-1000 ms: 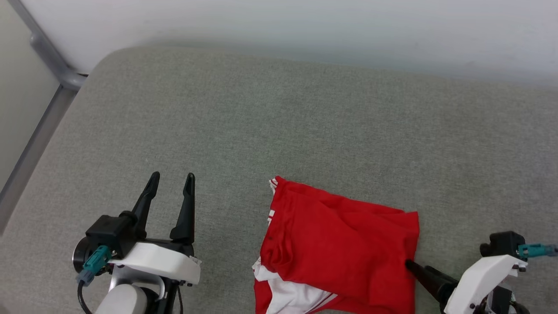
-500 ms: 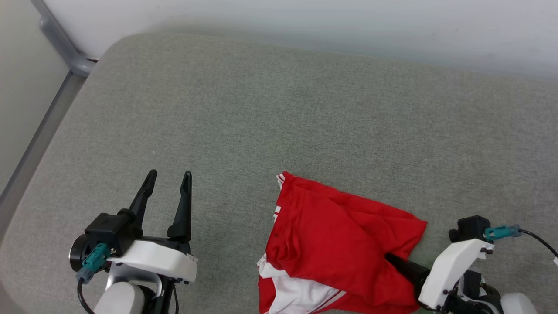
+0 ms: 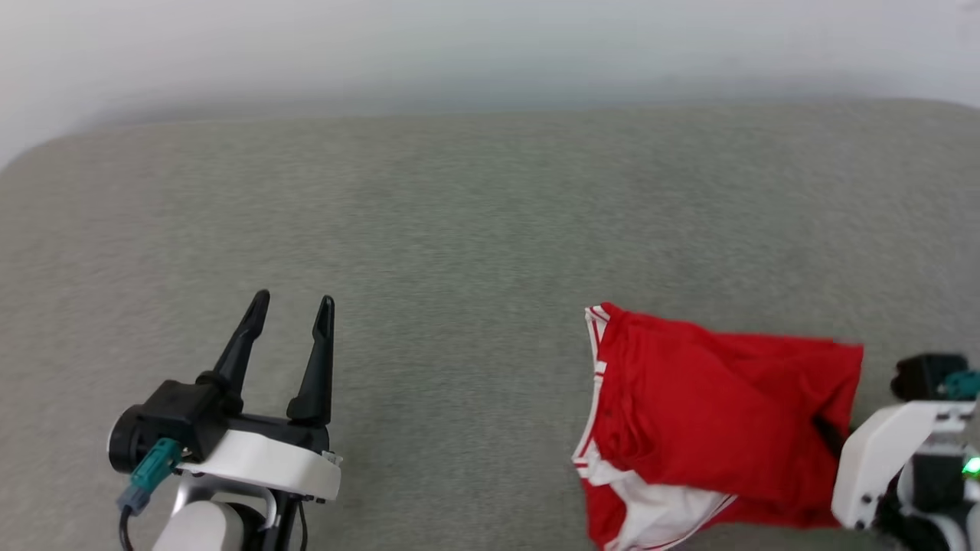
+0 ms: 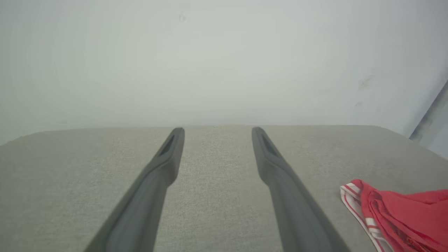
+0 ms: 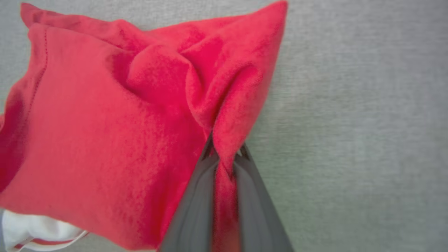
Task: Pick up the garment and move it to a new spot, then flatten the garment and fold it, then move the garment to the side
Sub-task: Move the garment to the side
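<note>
A red jersey-style garment (image 3: pixel 720 413) with a white sleeve panel and red-and-white striped trim lies crumpled in the lower right of the head view. It rests on a grey-green, fabric-covered worktop (image 3: pixel 475 229). The striped trim runs down the heap's left edge, and the white panel shows near the bottom edge of the frame.

The right tool (image 3: pixel 827 430), dark fingers on a white housing, comes in from the lower-right corner and meets the garment's right edge, where red cloth hides its tips. In the right wrist view the right tool (image 5: pixel 226 147) is pressed together on a raised fold of the garment (image 5: pixel 105 140). A strip of red fabric runs down between the two dark fingers (image 5: pixel 196 210), and ridges of cloth fan up and left from the pinch. Bare worktop (image 5: pixel 350 122) fills the right of that frame. Whether the pinched edge is lifted clear cannot be told.

The left tool (image 3: pixel 295 298) sits in the lower left of the head view, well apart from the garment, with its fingers spread and pointing up the frame. In the left wrist view the left tool (image 4: pixel 217 130) shows both fingers standing wide over the worktop (image 4: pixel 210 182). The garment's (image 4: pixel 402 217) striped edge is at the lower right of that view, and a pale wall (image 4: pixel 210 63) crosses the upper half.
</note>
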Controlling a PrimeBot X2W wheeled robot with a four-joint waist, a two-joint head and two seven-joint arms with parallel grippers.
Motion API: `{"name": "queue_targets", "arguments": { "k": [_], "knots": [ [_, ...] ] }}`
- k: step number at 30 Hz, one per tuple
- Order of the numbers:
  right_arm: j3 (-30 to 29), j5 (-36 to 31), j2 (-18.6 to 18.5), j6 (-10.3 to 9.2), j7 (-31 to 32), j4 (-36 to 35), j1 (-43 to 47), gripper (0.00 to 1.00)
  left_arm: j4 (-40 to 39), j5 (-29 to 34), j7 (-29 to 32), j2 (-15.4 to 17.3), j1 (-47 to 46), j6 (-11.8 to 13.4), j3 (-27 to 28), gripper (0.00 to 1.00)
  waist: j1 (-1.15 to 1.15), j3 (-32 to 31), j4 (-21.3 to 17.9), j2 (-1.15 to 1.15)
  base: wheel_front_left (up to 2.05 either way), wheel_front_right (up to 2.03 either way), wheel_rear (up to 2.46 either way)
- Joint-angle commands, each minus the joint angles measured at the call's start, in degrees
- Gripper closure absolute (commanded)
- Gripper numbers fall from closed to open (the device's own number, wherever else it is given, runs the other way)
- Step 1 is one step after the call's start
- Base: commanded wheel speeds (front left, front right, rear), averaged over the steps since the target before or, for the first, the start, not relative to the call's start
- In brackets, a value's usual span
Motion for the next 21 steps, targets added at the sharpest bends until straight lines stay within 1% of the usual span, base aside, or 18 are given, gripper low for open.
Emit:
{"name": "queue_targets", "arguments": {
  "k": [1,5,10,15,19,21],
  "knots": [
    [-0.5,-0.9,-1.3,-0.07,-0.1,-0.9,-1.9,1.0,-0.6,0.3,0.1,0.5,-0.8,-0.1,-0.1,0.0,0.0,2.5,-4.9,0.0,0.0,0.0,0.0],
    [-2.3,-4.0,-4.2,-0.07,-1.1,-1.4,-6.0,1.0,-2.7,0.6,0.4,1.4,-2.0,-0.3,0.2,0.0,0.0,6.2,-8.7,0.0,0.0,0.0,0.0],
    [-6.7,-8.9,-7.8,-0.07,-3.2,0.2,-12.9,1.0,-5.5,1.0,0.8,2.5,-5.0,-1.1,0.2,0.0,0.0,12.3,-10.7,0.0,0.0,0.0,0.0],
    [-12.2,-13.6,-10.0,-0.07,-4.1,1.9,-19.9,1.0,-7.6,1.7,1.2,3.9,-8.7,-2.4,-0.3,0.0,0.0,18.2,-10.4,0.0,0.0,0.0,0.0],
    [-17.7,-18.4,-11.7,-0.07,-5.0,3.3,-24.0,1.0,-8.8,2.4,1.4,4.6,-11.9,-3.7,-1.0,0.0,0.0,21.9,-9.1,0.0,0.0,0.0,0.0],
    [-19.5,-19.9,-12.3,-0.07,-6.3,3.9,-25.8,1.0,-9.2,2.6,1.4,4.8,-13.3,-4.2,-1.4,0.0,0.0,23.1,-8.5,0.0,0.0,0.0,0.0]
  ]
}}
